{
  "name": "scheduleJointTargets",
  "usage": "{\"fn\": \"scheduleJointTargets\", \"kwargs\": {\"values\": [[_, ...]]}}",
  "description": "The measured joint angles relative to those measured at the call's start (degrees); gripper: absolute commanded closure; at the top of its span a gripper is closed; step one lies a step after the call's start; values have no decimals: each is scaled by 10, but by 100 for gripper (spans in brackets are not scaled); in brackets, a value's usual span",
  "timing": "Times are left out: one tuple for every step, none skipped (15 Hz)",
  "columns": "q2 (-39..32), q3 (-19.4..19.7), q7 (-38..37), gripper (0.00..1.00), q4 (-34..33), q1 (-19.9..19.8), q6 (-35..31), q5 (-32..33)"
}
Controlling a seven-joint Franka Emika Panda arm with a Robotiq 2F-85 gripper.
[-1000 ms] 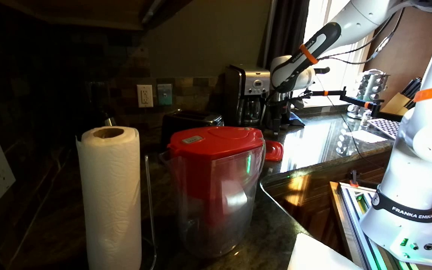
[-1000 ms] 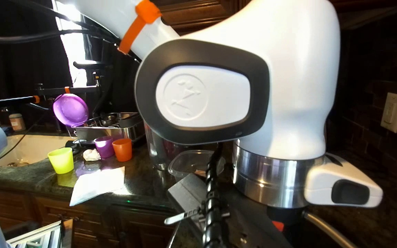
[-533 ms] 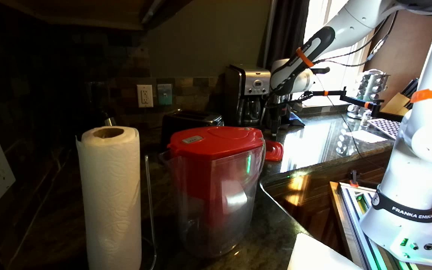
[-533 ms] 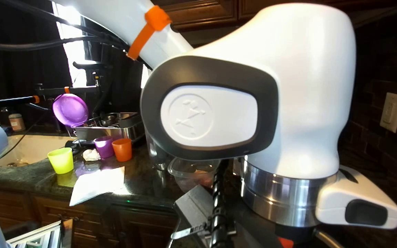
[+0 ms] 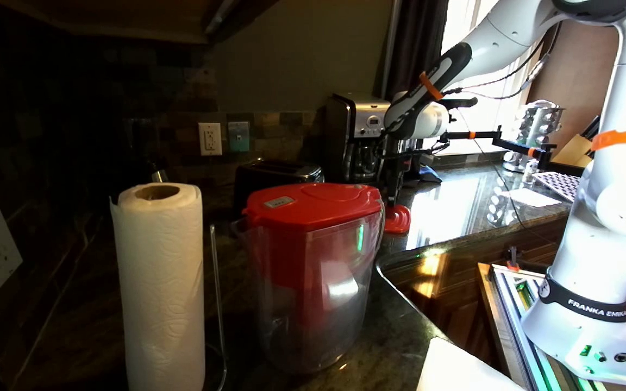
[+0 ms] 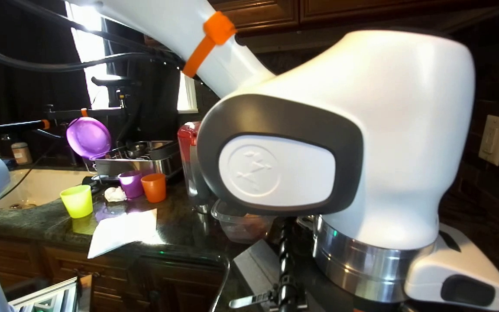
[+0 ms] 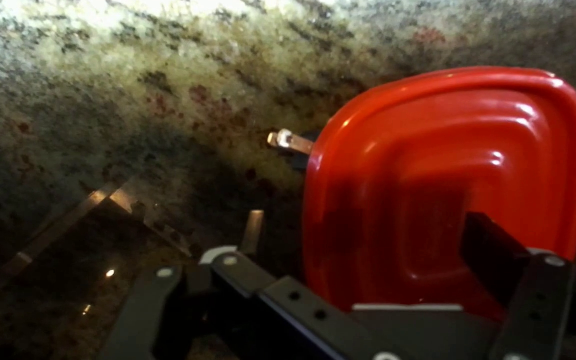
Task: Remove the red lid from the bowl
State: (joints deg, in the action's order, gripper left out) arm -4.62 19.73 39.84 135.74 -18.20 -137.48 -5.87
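The red lid [image 7: 418, 145] is glossy and rounded-square in the wrist view, lying over the granite counter. It shows in an exterior view [image 5: 398, 220] behind the pitcher. I cannot tell whether anything is under it. My gripper [image 7: 363, 220] is open and empty. Its left finger stands outside the lid's left edge and its right finger is over the lid's inner area. In an exterior view the gripper [image 5: 394, 195] points down just above the lid. A clear bowl [image 6: 232, 227] with something pinkish inside stands on the counter, apart from the lid and partly hidden by my arm.
A clear pitcher [image 5: 340, 304] with a large red top stands in front of the lid, beside a paper towel roll [image 5: 161, 293]. A toaster [image 5: 277, 171] and coffee maker [image 5: 367, 130] are behind. Green [image 6: 77, 202], purple [image 6: 131, 186] and orange [image 6: 153, 188] cups stand farther off.
My arm has moved down and the gripper has come down to the red lid. The lid, pitcher and bowl stay in place.
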Motion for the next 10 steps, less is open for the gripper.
{"fn": "scheduleJointTargets", "kwargs": {"values": [[-4, -1, 0, 0, -2, 0, 0, -1], [-8, -2, 0, 1, -4, 0, 0, -2], [-12, -3, 1, 4, -6, 0, 0, -2], [-15, -4, 1, 4, -8, 0, 0, -3], [-18, -5, 1, 5, -8, 0, 0, -4], [-21, -6, 1, 3, -9, -1, 0, -4], [-24, -7, 1, 5, -9, -2, 0, -4], [-27, -8, 2, 18, -9, -3, 0, -4], [-29, -9, 3, 30, -9, -6, 0, -4], [-31, -10, 4, 30, -9, -8, 0, -4]]}}
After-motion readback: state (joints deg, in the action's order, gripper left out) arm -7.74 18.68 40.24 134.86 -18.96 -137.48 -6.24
